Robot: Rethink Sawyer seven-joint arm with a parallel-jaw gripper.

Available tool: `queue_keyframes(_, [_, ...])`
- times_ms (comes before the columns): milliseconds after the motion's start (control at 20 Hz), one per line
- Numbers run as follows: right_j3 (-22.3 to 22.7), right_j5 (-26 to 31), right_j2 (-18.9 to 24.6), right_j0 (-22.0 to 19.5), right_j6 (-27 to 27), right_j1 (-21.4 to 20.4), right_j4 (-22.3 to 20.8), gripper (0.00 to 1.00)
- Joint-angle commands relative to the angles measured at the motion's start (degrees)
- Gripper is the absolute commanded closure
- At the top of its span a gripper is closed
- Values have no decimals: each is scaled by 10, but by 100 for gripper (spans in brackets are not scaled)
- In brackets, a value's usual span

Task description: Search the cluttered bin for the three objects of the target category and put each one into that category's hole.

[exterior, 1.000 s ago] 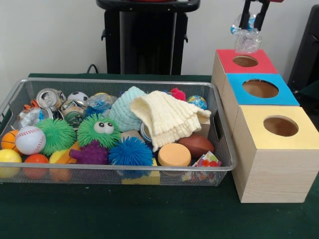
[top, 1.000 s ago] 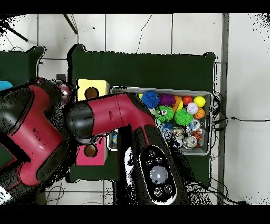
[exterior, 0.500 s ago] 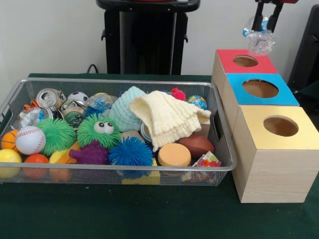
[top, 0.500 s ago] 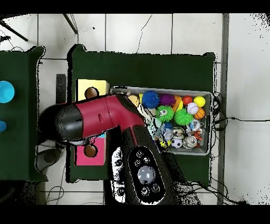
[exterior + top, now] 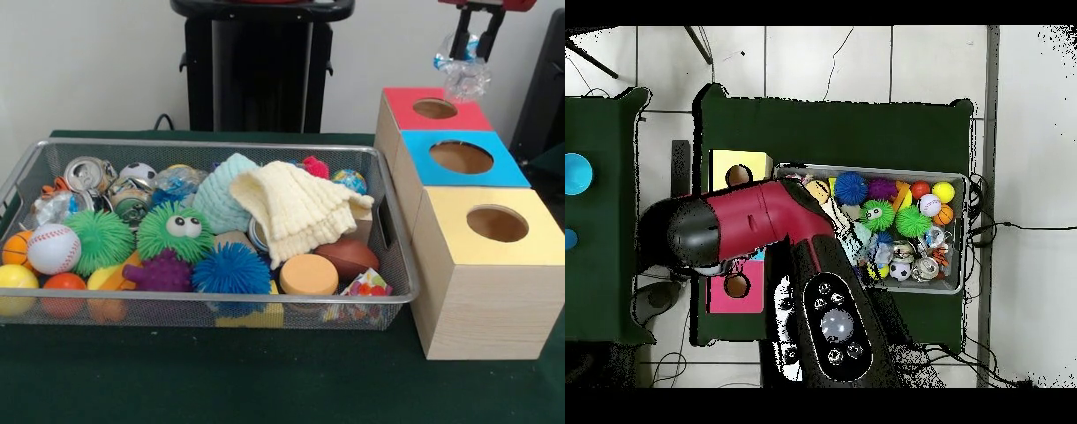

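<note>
On the left, the wire bin [image 5: 388, 225] remains crowded with balls, cans and a cream cloth [image 5: 300, 208], while at the far right the gripper [image 5: 472, 40] holds its fingers clamped on a crumpled clear plastic bottle [image 5: 463, 75] just above the red box [image 5: 402, 110]. The delivery step looks in hand: the bottle hangs slightly right of the red box's hole [image 5: 434, 108], so it likely needs centring, then release. The surface [image 5: 221, 380] is dark green cloth before a pale wall [image 5: 88, 62].
</note>
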Motion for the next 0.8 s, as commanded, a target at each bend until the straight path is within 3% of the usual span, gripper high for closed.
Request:
queue_keyframes(50, [-2, -55, -2, -38, -19, 49, -7, 100])
queue_keyframes(250, [-4, -81, 7, -47, -31, 68, -16, 100])
queue_keyframes(800, [-10, -51, 6, -39, -25, 44, -18, 100])
